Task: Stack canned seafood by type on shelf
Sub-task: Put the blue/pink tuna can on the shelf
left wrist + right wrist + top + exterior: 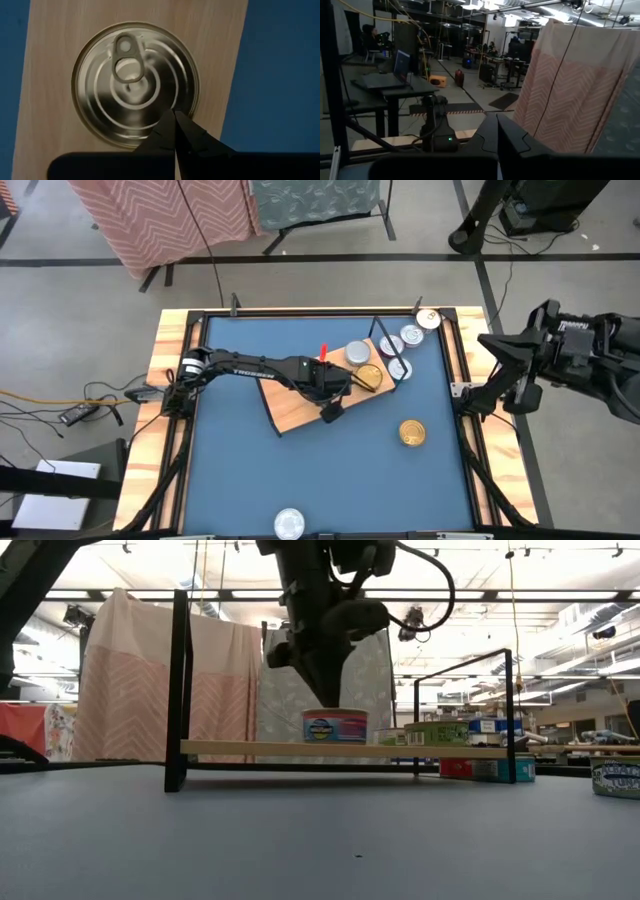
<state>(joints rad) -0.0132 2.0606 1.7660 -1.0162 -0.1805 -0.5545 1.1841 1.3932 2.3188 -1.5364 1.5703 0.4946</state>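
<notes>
Glossy metal can (135, 85) — matt light-wood shelf (55, 60).

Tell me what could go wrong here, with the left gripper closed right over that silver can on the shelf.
1. The shut left gripper hangs just above the silver can; pressing down or sideways could slide it off the narrow shelf.
2. The shelf lies skewed on the table; a nudge may shift it into the cans beside its end frame.

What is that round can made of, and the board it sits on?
The can looks like shiny silver metal: its lid has pressed rings and a pull tab that catch the light. The shelf under it looks like pale wood, since faint grain lines run along it, though it could be a wood-look coating.
</notes>
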